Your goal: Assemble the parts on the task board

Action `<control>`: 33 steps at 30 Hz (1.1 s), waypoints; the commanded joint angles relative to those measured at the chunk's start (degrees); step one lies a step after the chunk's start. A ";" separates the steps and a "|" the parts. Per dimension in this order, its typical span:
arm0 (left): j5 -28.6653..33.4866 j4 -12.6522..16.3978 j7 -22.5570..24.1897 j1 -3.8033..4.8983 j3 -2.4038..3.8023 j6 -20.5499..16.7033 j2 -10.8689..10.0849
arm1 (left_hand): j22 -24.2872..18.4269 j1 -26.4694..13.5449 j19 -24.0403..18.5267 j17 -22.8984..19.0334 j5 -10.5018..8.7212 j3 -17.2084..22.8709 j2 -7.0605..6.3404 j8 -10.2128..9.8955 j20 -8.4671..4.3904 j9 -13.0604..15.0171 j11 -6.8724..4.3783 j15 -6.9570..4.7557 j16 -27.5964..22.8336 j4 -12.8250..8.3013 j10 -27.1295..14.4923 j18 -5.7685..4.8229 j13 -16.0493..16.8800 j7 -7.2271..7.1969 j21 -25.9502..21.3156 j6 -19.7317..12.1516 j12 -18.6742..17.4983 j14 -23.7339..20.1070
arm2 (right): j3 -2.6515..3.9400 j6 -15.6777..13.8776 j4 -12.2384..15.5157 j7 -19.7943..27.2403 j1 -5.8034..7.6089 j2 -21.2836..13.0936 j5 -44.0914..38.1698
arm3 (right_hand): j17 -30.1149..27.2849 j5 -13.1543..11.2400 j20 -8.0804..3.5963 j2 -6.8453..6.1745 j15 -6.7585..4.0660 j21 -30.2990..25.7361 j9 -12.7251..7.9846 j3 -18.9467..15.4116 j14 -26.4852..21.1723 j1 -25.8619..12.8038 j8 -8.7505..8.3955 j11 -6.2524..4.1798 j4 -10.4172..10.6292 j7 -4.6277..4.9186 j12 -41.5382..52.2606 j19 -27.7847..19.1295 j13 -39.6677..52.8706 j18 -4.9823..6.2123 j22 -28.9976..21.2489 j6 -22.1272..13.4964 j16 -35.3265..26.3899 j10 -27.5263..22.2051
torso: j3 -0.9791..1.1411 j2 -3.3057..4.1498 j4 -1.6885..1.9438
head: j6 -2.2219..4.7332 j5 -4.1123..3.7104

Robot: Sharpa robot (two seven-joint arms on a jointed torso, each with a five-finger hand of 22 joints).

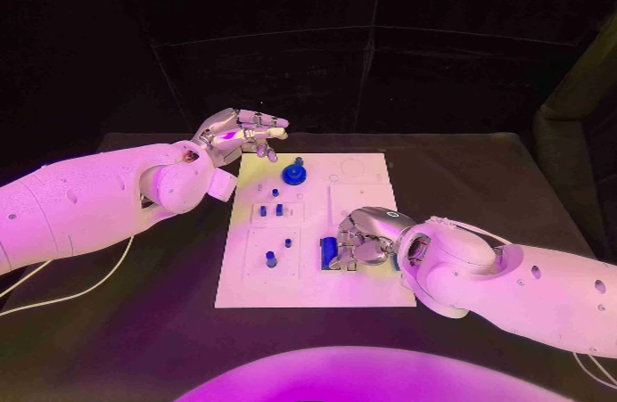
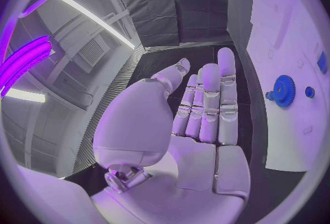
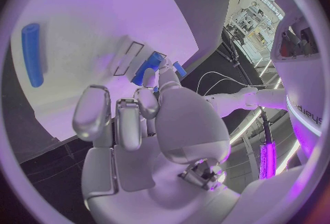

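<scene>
The white task board lies mid-table. A blue gear stands near its far edge, with several small blue pegs behind it toward me. My left hand hovers over the board's far left corner, fingers stretched out and holding nothing. My right hand hovers over the board's right half, fingers curled. A blue part lies flat at a rectangular slot. A blue rod lies flat on the board.
The black table surrounds the board, with bare room to the right and at the far side. A white cable trails under my left arm at the table's left.
</scene>
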 commanded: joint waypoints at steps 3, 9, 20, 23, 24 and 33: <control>-0.20 -0.02 0.21 0.08 0.02 0.74 -0.04 | -0.08 0.27 -0.05 -0.06 -0.21 -0.25 0.26 -0.17 0.24 0.04 -0.01 -0.01 0.07 0.06 -0.57 0.75 0.05 0.05 -0.09 -0.15 0.20 -0.23 | 0.02 -1.15 1.19 7.49 0.08 -1.70 5.88 | 2.34 0.91 0.37 0.03 0.51 -2.55 -0.78 -0.81 3.39 -0.82 -2.04 1.05 -0.15 1.33 -4.81 -1.42 -5.28 0.01 -3.68 -3.84 -1.75 -4.04 | -0.03 -0.03 0.03 | 0.17 -0.08; -0.20 -0.05 0.15 0.08 0.01 0.68 -0.15 | -0.08 0.27 -0.05 -0.06 -0.21 -0.25 0.26 -0.17 0.24 0.04 -0.01 -0.01 0.07 0.06 -0.57 0.75 0.05 0.05 -0.09 -0.15 0.20 -0.23 | 0.02 -2.11 3.01 12.82 0.13 -5.80 17.65 | 2.40 4.90 2.31 1.15 2.86 -2.98 -4.54 -1.12 3.48 0.01 -9.84 3.91 -0.77 4.79 -6.92 -1.60 -7.59 -0.04 -4.00 -9.47 -1.90 -6.13 | -0.18 -0.13 -0.22 | 0.46 -0.56; -0.21 0.13 0.22 0.08 0.00 0.61 -0.40 | -0.08 0.27 -0.05 -0.06 -0.21 -0.25 0.26 -0.17 0.24 0.04 -0.01 -0.01 0.07 0.06 -0.57 0.75 0.05 0.05 -0.09 -0.15 0.20 -0.23 | -0.01 -7.39 5.53 7.01 0.17 -15.73 17.05 | 2.85 8.86 3.19 3.16 3.31 -2.13 -12.25 -1.54 3.62 0.05 -22.77 4.32 -1.95 5.25 -7.09 -1.16 -7.87 -0.05 -2.61 -1.69 -1.76 -4.97 | -0.90 -0.80 -1.17 | 0.81 -2.91; -0.21 0.14 0.23 0.08 0.00 0.67 -0.38 | -0.08 0.27 -0.05 -0.06 -0.21 -0.25 0.26 -0.17 0.24 0.04 -0.01 -0.01 0.07 0.06 -0.57 0.75 0.05 0.05 -0.09 -0.15 0.20 -0.23 | -0.03 -9.21 5.86 4.51 0.13 -17.14 12.72 | 3.43 8.50 3.16 2.63 3.25 -1.47 -12.85 -2.21 3.78 -0.68 -23.96 4.28 -1.81 5.12 -5.17 -0.81 -5.72 -0.22 -1.53 -0.28 -1.37 -3.40 | -0.93 -0.85 -1.47 | 0.78 -3.10; -0.21 0.14 0.23 0.08 0.00 0.69 -0.36 | -0.08 0.27 -0.05 -0.06 -0.21 -0.25 0.26 -0.17 0.24 0.04 -0.01 -0.01 0.07 0.06 -0.57 0.75 0.05 0.05 -0.09 -0.15 0.20 -0.23 | -0.04 -9.59 5.93 3.76 0.11 -17.51 11.49 | 4.03 8.47 3.13 2.49 3.25 -0.82 -12.94 -2.39 3.93 -0.93 -24.14 4.24 -1.73 5.10 -1.93 -0.48 -1.96 -0.40 -0.42 0.07 -0.96 -1.12 | -0.95 -0.86 -1.52 | 0.76 -3.11; -0.38 0.07 0.28 0.07 -0.03 0.78 -0.41 | -0.08 0.27 -0.05 -0.06 -0.21 -0.25 0.26 -0.17 0.24 0.04 -0.01 -0.01 0.07 0.06 -0.57 0.75 0.05 0.05 -0.09 -0.15 0.20 -0.23 | -0.13 -10.80 5.28 -1.07 -0.12 -17.92 5.65 | 6.50 10.16 3.03 1.80 3.21 1.39 -13.17 -3.36 4.50 -2.41 -24.79 4.19 -1.08 5.05 6.12 0.63 7.47 -0.93 2.96 0.43 0.79 4.05 | -0.91 -0.80 -1.38 | 0.76 -3.44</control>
